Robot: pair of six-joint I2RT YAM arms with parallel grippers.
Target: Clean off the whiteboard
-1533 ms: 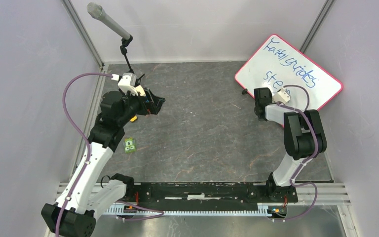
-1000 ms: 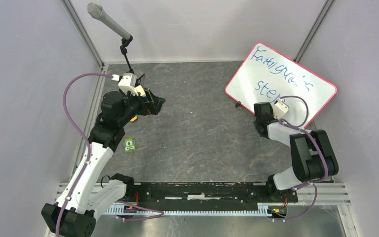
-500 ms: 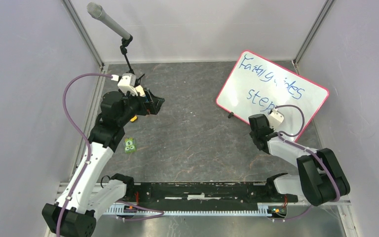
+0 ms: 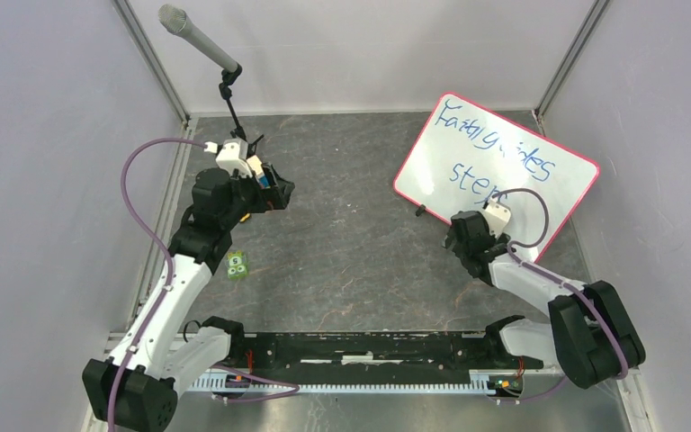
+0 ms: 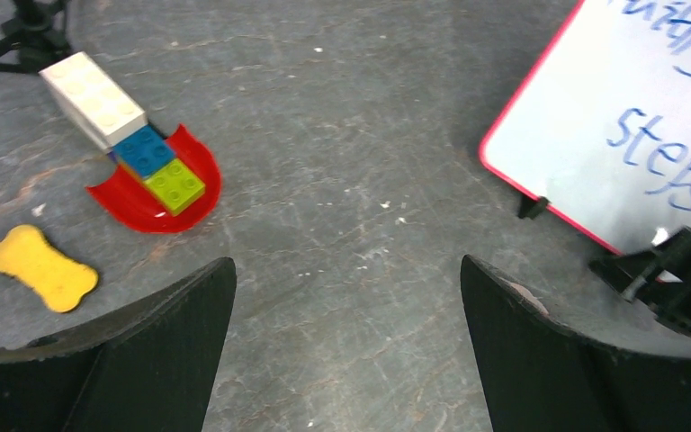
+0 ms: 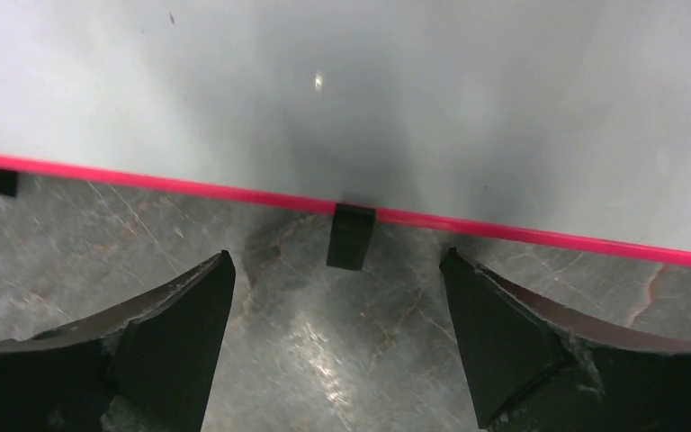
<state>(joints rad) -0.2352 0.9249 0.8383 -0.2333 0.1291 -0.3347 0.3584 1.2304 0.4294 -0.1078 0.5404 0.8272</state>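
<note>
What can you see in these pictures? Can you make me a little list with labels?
board: whiteboard with pink frame, propped at a slant at the table's far right
writing: blue words, not erased
left gripper: open, empty, above bare table
right gripper: open, empty, at the board's near edge by a black foot
other things: microphone, yellow bone shape, toy blocks on a red piece

Pink-framed whiteboard propped at a slant on the table's far right, skewed, blue handwriting across its face
</note>
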